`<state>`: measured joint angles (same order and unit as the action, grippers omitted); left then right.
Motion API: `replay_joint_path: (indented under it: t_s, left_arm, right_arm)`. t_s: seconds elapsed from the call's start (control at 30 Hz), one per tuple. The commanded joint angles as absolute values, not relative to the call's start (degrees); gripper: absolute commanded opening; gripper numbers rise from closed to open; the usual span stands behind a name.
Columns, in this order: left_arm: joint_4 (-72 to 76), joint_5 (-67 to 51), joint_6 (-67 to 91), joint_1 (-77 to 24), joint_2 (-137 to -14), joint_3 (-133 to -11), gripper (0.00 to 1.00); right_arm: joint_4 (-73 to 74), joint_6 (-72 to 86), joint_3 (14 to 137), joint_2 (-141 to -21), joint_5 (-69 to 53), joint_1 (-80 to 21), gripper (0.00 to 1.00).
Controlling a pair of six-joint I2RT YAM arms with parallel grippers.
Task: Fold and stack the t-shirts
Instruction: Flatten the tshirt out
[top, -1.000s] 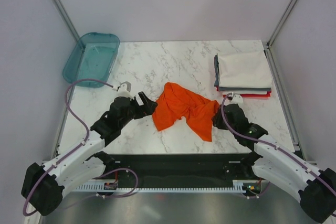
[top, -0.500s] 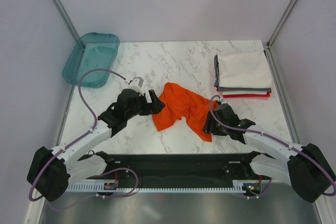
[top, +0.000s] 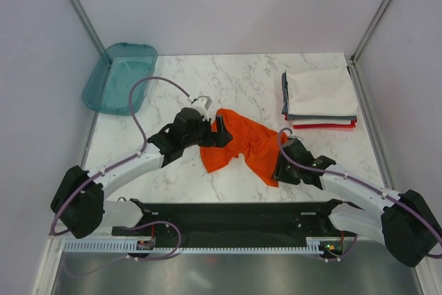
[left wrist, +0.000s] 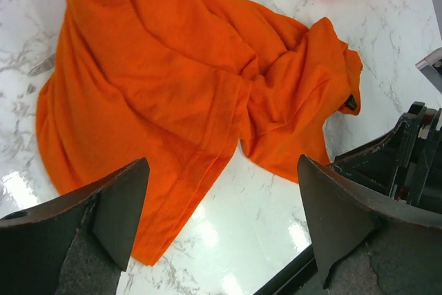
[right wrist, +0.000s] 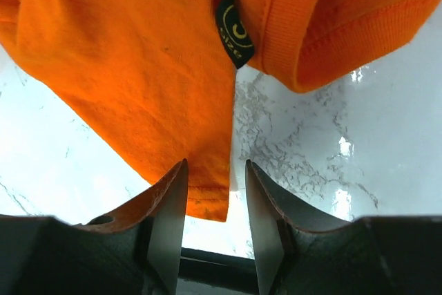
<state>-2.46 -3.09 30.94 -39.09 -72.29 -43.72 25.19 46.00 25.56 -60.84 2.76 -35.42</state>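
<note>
At the far left, a teal translucent plastic tray (top: pixel 119 76) sits at the back left corner of the white marble-patterned table (top: pixel 228 77), partly over its edge. The left arm reaches from its base at the near edge diagonally toward the middle of the table. The left gripper (top: pixel 222 131) is at the left upper edge of the bright orange t-shirt (top: pixel 242 144). In the left wrist view its two dark fingers (left wrist: pixel 110 205) stand very wide apart and nothing is between them; the orange t-shirt (left wrist: pixel 173 81) lies below and beyond them. The shirt is unfolded and crumpled, about in the centre of the table, with wrinkles and one sleeve turned over the body. Its right lower part reaches toward the right gripper (top: pixel 280 167), which is low at that edge of the cloth. In the right wrist view the fingers (right wrist: pixel 169 226) have only a narrow gap. A lower hem corner of the shirt (right wrist: pixel 138 67) is seen in this gap, with bare marble beside the right finger, so the jaws are apart and not pressed on the cloth. A small black label (right wrist: pixel 233 31) shows at the collar. At the back right, well apart from the orange shirt, there is a stack of folded t-shirts (top: pixel 321 91): white on top, then grey, and red at the bottom.
</note>
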Motion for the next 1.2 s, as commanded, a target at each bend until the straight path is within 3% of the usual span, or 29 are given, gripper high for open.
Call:
replay_joint_path:
  t_s: [0.0, 0.17, 0.27, 0.3, 0.63, 0.97, 1.1, 1.17]
  left_arm:
    - [-0.4, -2.5, 26.4, -41.1, -76.0, -49.6, 0.95]
    - [-0.4, -3.0, 24.9, -42.5, -83.6, -54.1, 0.87]
    - [-0.4, -2.7, 23.3, -43.9, -87.0, -56.7, 0.85]
    - [-0.8, -2.4, 22.9, -44.4, -87.8, -58.1, 0.84]
    - [-10.8, 6.1, 19.1, -49.5, -99.3, -68.7, 0.72]
    - [-17.1, 10.5, 21.6, -50.9, -109.7, -76.0, 0.7]
    - [-17.8, 11.8, 22.8, -50.8, -110.7, -76.3, 0.57]
    - [-17.8, 12.3, 23.0, -50.8, -111.4, -76.5, 0.52]
  right_arm:
    - [30.3, 48.5, 26.5, -62.0, 3.7, -36.1, 0.47]
    - [27.7, 49.6, 26.8, -63.7, 2.4, -36.4, 0.38]
    - [25.8, 49.0, 27.2, -64.4, 1.1, -36.5, 0.19]
    - [25.5, 48.8, 27.6, -64.4, 0.1, -36.4, 0.0]
    - [28.0, 52.2, 25.2, -51.6, 7.6, -36.3, 0.0]
    - [28.1, 52.8, 23.4, -47.6, 7.0, -36.3, 0.0]
    - [28.3, 50.7, 24.7, -50.8, 4.8, -36.4, 0.36]
    - [28.7, 49.8, 25.0, -52.9, 5.0, -36.4, 0.38]
